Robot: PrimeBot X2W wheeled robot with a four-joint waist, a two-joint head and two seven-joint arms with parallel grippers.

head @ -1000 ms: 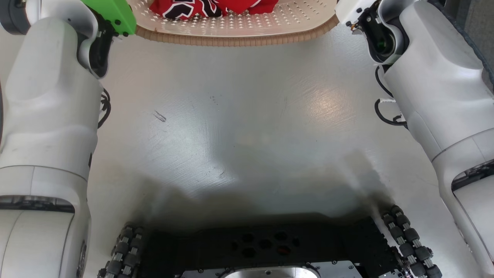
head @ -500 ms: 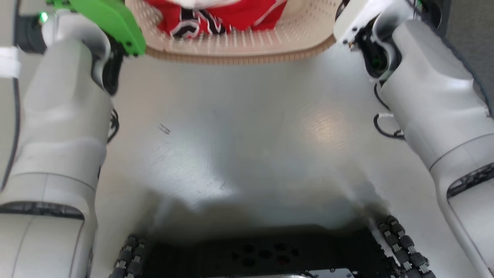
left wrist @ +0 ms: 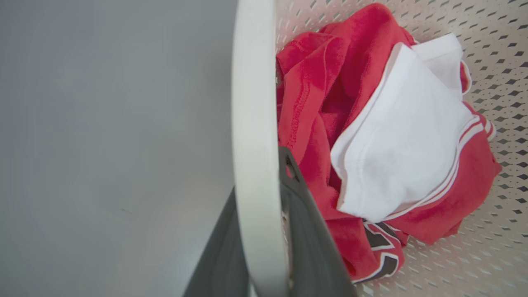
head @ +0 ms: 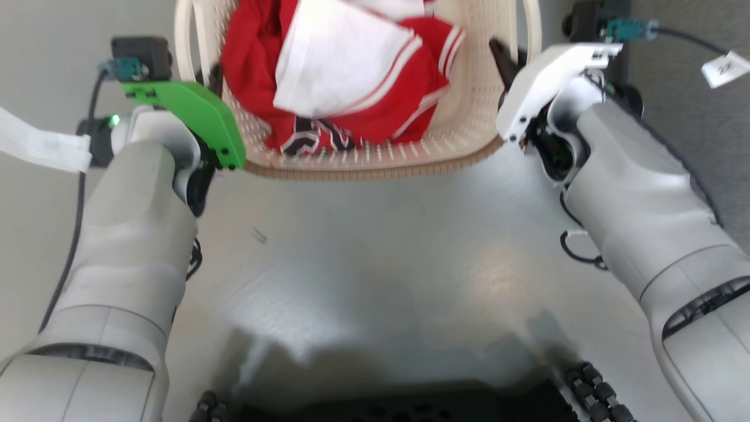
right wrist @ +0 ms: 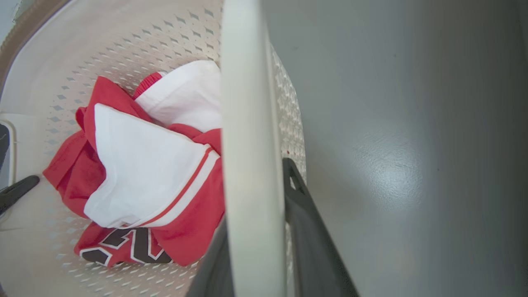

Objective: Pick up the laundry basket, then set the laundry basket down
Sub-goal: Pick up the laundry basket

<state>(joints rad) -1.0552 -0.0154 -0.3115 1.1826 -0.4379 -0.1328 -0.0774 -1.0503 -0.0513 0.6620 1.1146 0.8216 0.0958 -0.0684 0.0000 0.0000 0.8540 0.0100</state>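
The laundry basket (head: 469,132), cream perforated plastic with a brown woven-look rim, sits at the top middle of the head view and holds red and white clothes (head: 345,76). My left gripper (head: 205,82), under a green mount, is shut on the basket's left white loop handle (left wrist: 253,123), with a dark finger (left wrist: 309,231) on each side of the loop. At the other end, my right gripper (head: 511,58) is shut on the right loop handle (right wrist: 247,123), one finger (right wrist: 307,231) outside it. Whether the basket touches the floor cannot be told.
Pale grey glossy floor (head: 375,264) spreads between my forearms. My dark base with roller wheels (head: 592,392) lies along the bottom edge. A darker grey mat (head: 691,117) and a tagged cable (head: 723,67) lie at the right.
The head camera has tilted up, so much more of the basket and clothes shows. The basket rim now sits closer to the floor scuff in the picture. Both grippers stay on the handles.
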